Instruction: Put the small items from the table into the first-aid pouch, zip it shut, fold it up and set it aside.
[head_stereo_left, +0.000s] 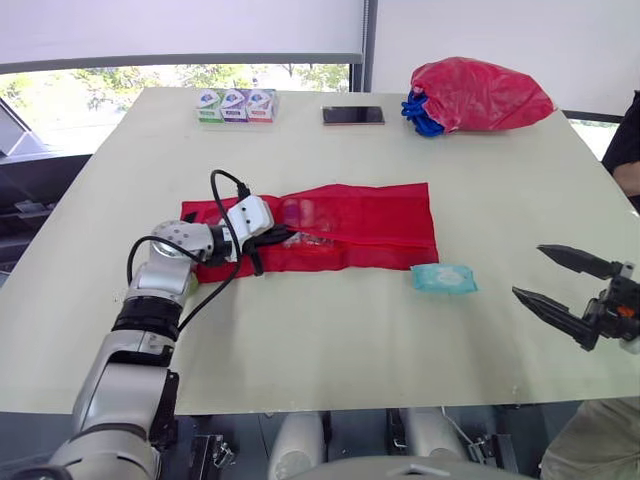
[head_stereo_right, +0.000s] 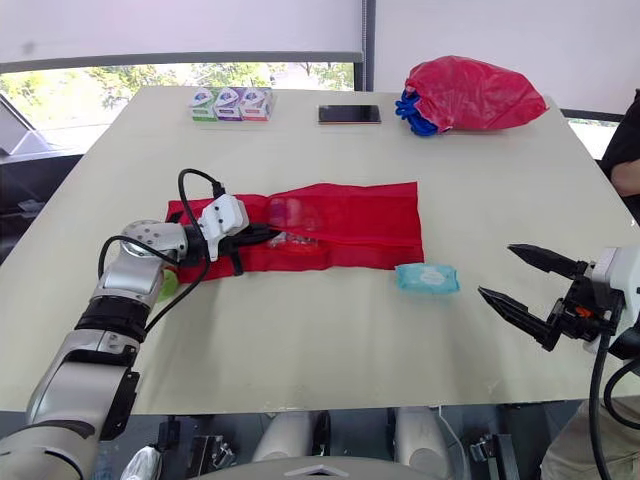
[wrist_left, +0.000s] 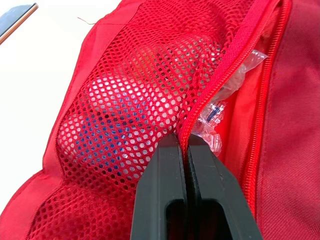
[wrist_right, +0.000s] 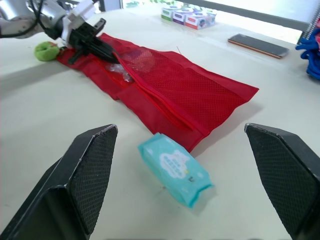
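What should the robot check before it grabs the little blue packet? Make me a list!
1. Right gripper open: ok, its fingers are wide apart.
2. Soft light-blue packet free to grab: ok, it lies flat on the pale table beside a corner of the flat red mesh pouch, with nothing on top.
3. Pouch edge held: ok, the left gripper is shut on the edge by the red zipper.
4. Opening wide enough for the packet: cannot tell.
5. All small things packed: not ok, the packet and a small green lump are outside the pouch.
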